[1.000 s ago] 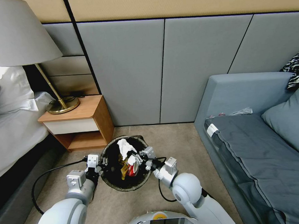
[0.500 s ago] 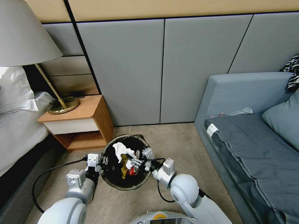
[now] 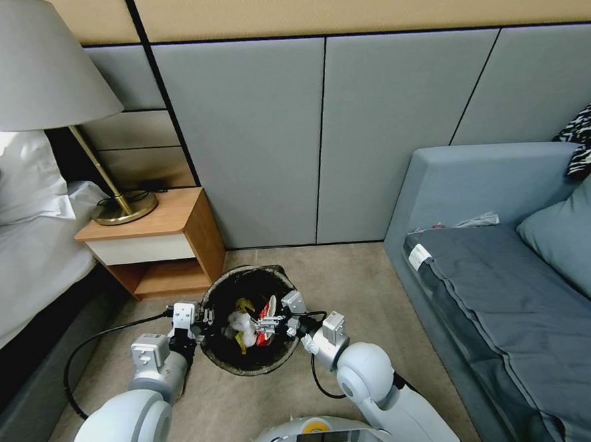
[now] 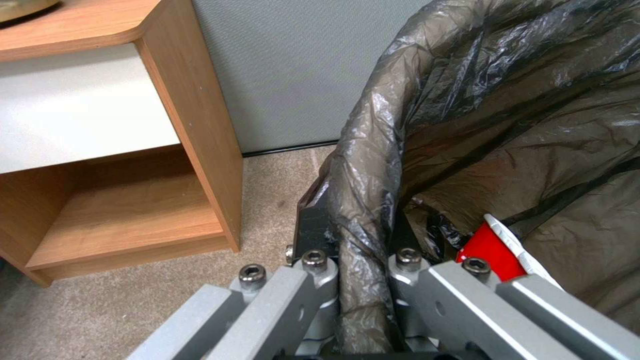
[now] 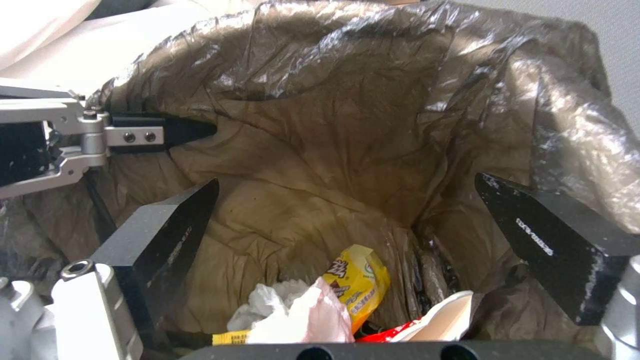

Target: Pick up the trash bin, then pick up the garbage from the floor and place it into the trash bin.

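Trash bin [image 3: 251, 364] rim clamped by left gripper [image 4: 360, 280], right gripper [image 5: 347, 225] spread over garbage [image 5: 353, 280]

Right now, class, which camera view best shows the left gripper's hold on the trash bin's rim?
The left wrist view: the left gripper is clamped on the trash bin rim, one finger either side. The head view shows it small at the bin's left. The right wrist view shows one finger inside.

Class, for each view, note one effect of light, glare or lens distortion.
Head view: the wide lens splays the wall seams; the trash bin's inside is dark. Left wrist view: sheen streaks the liner where the left pincer clamps it. Right wrist view: glare whitens the liner's creases beyond the open right pincer; the garbage lies shaded.
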Motion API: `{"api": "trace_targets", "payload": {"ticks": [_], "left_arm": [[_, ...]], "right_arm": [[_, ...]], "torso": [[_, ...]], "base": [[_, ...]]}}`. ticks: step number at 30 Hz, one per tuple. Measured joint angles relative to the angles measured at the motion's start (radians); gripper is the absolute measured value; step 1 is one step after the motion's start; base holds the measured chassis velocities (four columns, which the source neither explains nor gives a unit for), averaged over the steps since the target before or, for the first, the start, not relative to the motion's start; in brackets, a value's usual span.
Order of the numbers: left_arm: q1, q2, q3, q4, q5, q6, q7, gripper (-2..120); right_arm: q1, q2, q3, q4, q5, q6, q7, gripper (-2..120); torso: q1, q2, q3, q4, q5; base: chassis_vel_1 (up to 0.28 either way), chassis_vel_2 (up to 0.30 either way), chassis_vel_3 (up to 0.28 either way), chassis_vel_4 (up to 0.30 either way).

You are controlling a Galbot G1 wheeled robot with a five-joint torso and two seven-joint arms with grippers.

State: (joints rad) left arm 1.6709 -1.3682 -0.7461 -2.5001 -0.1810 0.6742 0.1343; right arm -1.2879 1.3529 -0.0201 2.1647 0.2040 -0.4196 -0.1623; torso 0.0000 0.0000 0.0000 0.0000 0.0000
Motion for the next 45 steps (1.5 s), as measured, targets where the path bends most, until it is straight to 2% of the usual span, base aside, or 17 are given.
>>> {"api": "trace_targets", "payload": {"ticks": [12,22,25,30,32,45], "left_arm": [[0.004,-0.002,-0.001,0.0,0.001,0.001,0.0,1],[0.009,-0.006,-0.01,0.0,0.0,0.0,-0.001,1],[0.011,-0.006,-0.018,0.0,-0.005,-0.002,-0.001,1],[0.01,-0.005,-0.023,0.0,-0.009,-0.004,0.0,1],[0.01,-0.003,-0.024,0.0,-0.01,-0.005,0.002,1],[0.011,0.003,-0.036,0.0,-0.015,0.008,0.02,1]], "right_arm": [[-0.003,-0.002,0.01,0.03,0.005,-0.002,0.008,100],[-0.043,-0.013,0.088,0.111,-0.011,0.047,0.036,100],[-0.095,-0.024,0.157,0.146,-0.064,0.129,0.086,100],[-0.153,-0.021,0.226,0.179,-0.076,0.177,0.122,100],[-0.195,-0.01,0.293,0.204,-0.083,0.213,0.136,100],[-0.302,0.009,0.458,0.209,-0.08,0.299,0.202,100]], "torso": [[0.0,0.0,0.0,0.0,0.0],[0.0,0.0,0.0,0.0002,0.0002],[0.0,0.0,0.0,-0.0001,0.0003],[0.0,0.0,0.0,0.0,0.0003],[0.0,0.0,0.0,-0.0002,0.0002],[0.0,0.0,0.0,0.0,0.0]], "base": [[0.0,0.0,0.0,0.0],[0.0,0.0,0.0,0.0],[0.0,0.0,0.0,0.0],[0.0,0.0,0.0,0.0],[0.0,0.0,0.0,0.0],[0.0,0.0,0.0,0.0]]}}
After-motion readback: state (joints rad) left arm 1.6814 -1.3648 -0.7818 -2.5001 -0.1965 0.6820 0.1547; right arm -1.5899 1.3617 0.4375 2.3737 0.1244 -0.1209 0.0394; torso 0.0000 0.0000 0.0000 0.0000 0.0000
